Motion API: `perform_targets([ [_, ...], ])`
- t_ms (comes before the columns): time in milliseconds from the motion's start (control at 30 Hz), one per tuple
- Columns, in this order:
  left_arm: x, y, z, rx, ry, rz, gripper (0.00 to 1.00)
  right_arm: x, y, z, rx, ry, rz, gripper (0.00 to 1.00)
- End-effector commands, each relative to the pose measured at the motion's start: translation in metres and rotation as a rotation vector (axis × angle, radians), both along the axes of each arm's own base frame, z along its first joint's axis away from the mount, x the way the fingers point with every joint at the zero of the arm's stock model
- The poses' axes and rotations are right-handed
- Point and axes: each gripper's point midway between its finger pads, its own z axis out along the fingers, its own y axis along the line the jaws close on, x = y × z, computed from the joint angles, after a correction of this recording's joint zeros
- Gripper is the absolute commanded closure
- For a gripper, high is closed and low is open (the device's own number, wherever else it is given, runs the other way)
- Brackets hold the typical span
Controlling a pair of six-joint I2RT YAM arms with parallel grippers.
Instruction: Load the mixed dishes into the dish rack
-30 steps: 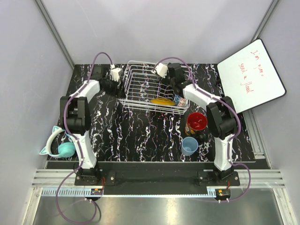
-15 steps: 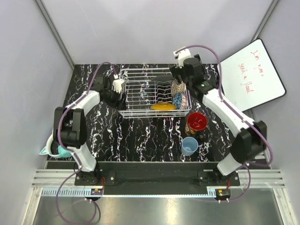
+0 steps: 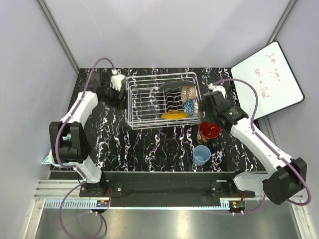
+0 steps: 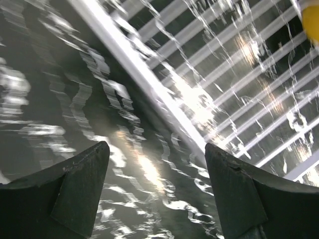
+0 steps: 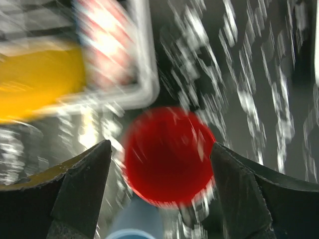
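Note:
The white wire dish rack [image 3: 149,102] holds the yellow-orange plate [image 3: 174,115], the dark squarish plate [image 3: 172,97], the pinkish speckled bowl [image 3: 187,93] and the blue patterned bowl [image 3: 189,106]. The red mug [image 3: 209,130] and light-blue cup [image 3: 202,154] stand on the table in front of the rack's right end. My right gripper [image 3: 205,110] is open and empty above the red mug [image 5: 169,154], the cup [image 5: 137,221] below it. My left gripper [image 3: 119,95] is open and empty beside the rack's left rim [image 4: 149,79].
A white board with red writing [image 3: 266,79] leans at the far right. Teal headphones [image 3: 49,158] lie at the left edge, mostly hidden by the left arm. The table is black marble-patterned.
My right arm swung out of the rack to the right and now hangs over the red mug. My left gripper shifted slightly away from the rack's left side.

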Motion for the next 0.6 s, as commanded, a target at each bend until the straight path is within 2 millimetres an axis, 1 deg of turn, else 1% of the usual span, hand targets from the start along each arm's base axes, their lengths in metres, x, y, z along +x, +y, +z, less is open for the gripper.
perform_targets([
  [0,0.024,0.021,0.069,0.027,-0.146,0.056,0.16,-0.051,-0.044,-0.038,-0.087,0.201,-0.302,0.14],
  [33,0.029,0.024,0.087,0.023,-0.183,0.062,0.16,-0.054,-0.046,-0.04,-0.09,0.212,-0.317,0.13],
  [133,0.028,0.026,0.11,0.026,-0.213,0.058,0.15,-0.06,-0.053,-0.043,-0.1,0.22,-0.371,0.11],
  [167,0.028,0.026,0.113,0.029,-0.217,0.054,0.15,-0.061,-0.052,-0.042,-0.088,0.217,-0.373,0.11],
  [300,0.021,0.022,0.117,0.01,-0.215,0.042,0.15,-0.065,-0.055,-0.051,-0.088,0.222,-0.388,0.11],
  [367,0.019,0.02,0.118,-0.003,-0.212,0.042,0.15,-0.067,-0.056,-0.065,-0.114,0.253,-0.395,0.11],
  [467,0.016,0.015,0.12,-0.029,-0.208,0.036,0.15,-0.063,-0.056,-0.082,-0.154,0.282,-0.404,0.11],
  [500,0.016,0.014,0.12,-0.034,-0.206,0.033,0.15,-0.059,-0.057,-0.083,-0.165,0.277,-0.411,0.11],
  [567,0.016,0.015,0.117,-0.033,-0.198,0.036,0.16,-0.051,-0.058,-0.077,-0.185,0.259,-0.41,0.13],
])
